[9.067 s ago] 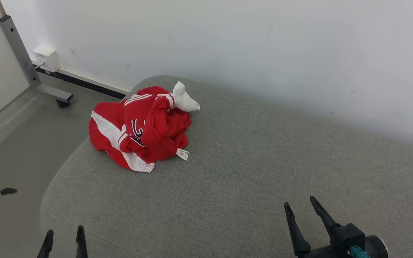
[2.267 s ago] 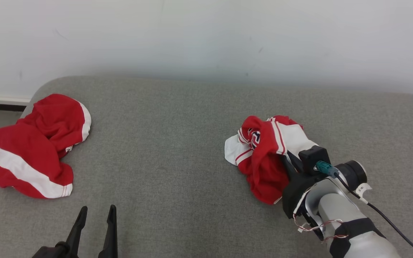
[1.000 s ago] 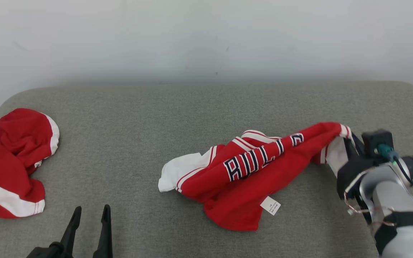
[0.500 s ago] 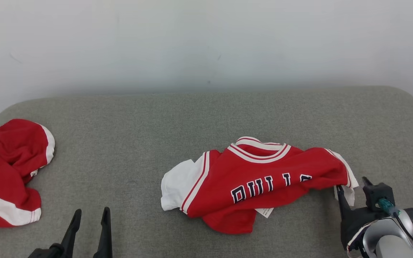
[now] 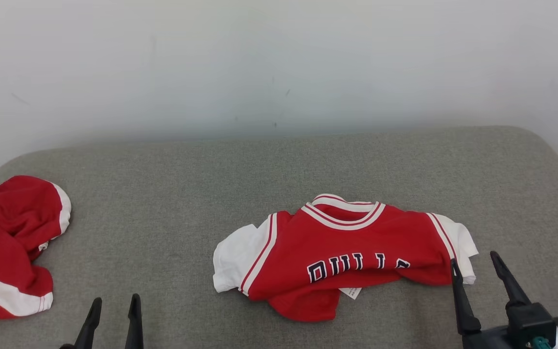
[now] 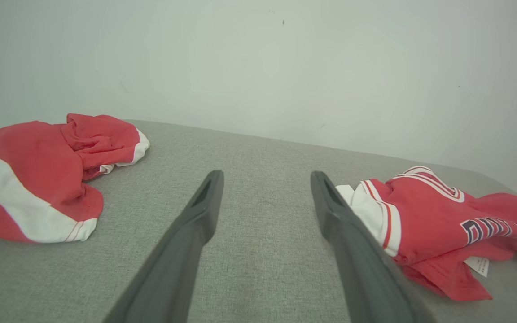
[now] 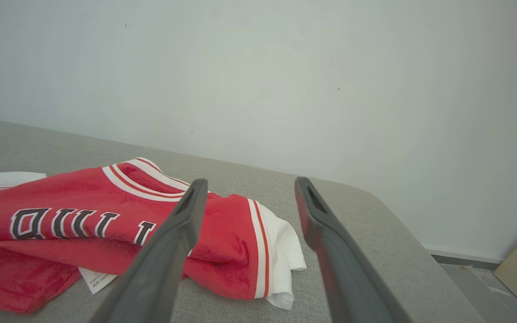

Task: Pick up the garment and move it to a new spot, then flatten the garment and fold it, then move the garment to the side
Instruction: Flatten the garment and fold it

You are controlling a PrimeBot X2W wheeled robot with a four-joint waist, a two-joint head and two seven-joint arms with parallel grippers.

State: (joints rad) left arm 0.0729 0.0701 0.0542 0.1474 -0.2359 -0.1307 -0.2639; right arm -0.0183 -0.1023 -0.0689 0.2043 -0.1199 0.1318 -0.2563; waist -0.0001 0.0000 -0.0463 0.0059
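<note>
Garment (image 5: 356, 242), a red jersey with white sleeves, lies front-up right of centre on the grey upholstered surface (image 5: 279, 165). Its lower half is bunched under, so a fold cuts off the dark lettering and only a corner of the label (image 5: 351, 292) shows. The right gripper (image 5: 473, 259) stands spread and empty beside the jersey's sleeve; whether it touches is unclear. The left gripper (image 5: 116, 300) is spread too, mostly cropped. A second red-and-white cloth (image 5: 12, 242) runs off the left edge.
</note>
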